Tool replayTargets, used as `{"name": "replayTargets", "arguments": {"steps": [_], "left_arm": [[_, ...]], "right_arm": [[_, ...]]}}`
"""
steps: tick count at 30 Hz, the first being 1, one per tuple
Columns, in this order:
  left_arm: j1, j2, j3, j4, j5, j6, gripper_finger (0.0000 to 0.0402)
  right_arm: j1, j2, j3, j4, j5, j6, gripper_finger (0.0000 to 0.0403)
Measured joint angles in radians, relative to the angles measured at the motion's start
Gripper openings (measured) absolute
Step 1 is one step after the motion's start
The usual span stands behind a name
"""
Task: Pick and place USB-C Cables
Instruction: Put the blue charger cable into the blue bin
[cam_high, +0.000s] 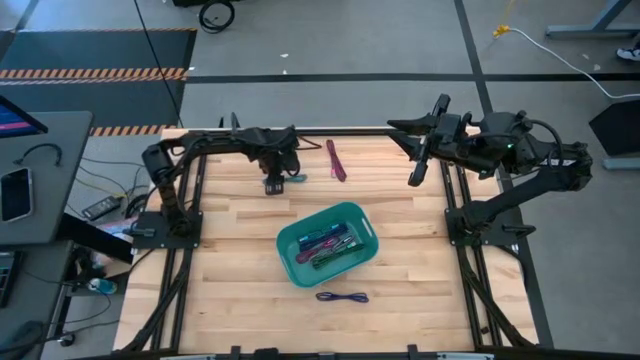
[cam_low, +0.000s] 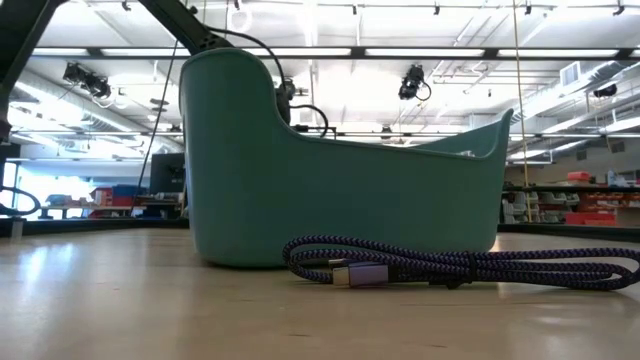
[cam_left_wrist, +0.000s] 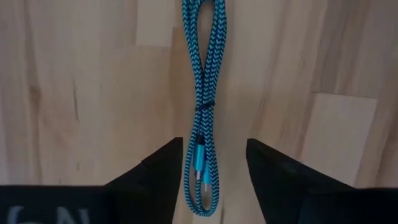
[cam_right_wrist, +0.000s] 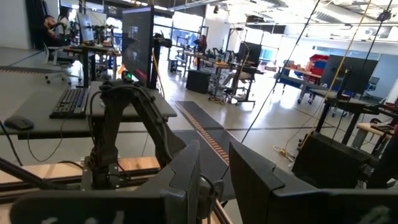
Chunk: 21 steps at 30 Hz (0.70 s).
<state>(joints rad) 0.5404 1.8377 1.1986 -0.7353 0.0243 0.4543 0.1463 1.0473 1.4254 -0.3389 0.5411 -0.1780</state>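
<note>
Table (cam_high: 230, 280): light butcher-block wood in a black frame. Floor (cam_high: 360, 40): grey concrete with dark lines; a black mat with orange-and-black hazard stripes (cam_high: 90, 72) lies beyond the table's far left corner. A grey side desk (cam_high: 40, 175) just left of the table carries a phone (cam_high: 16, 193) and a screen corner. Ceiling (cam_low: 330, 30): open white trusses with long strip lights. In the right wrist view, desks with monitors (cam_right_wrist: 138, 43), a keyboard (cam_right_wrist: 69, 101) and a mouse; people sit far back. Shelving with red bins (cam_low: 590, 205) stands at the room's right.
</note>
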Motion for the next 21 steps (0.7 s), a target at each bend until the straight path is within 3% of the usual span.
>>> {"name": "replayTargets", "arguments": {"steps": [8,21], "left_arm": [[0.0,0.014,0.0,0.018,0.0,-0.013,0.0238],[0.002,0.09,0.0,0.049,0.017,-0.044,0.0234]], "right_arm": [[0.001,0.0,0.0,-0.005,-0.003,0.0,0.0092],[0.001,0.0,0.0,-0.008,-0.008,0.002,0.0092]]}}
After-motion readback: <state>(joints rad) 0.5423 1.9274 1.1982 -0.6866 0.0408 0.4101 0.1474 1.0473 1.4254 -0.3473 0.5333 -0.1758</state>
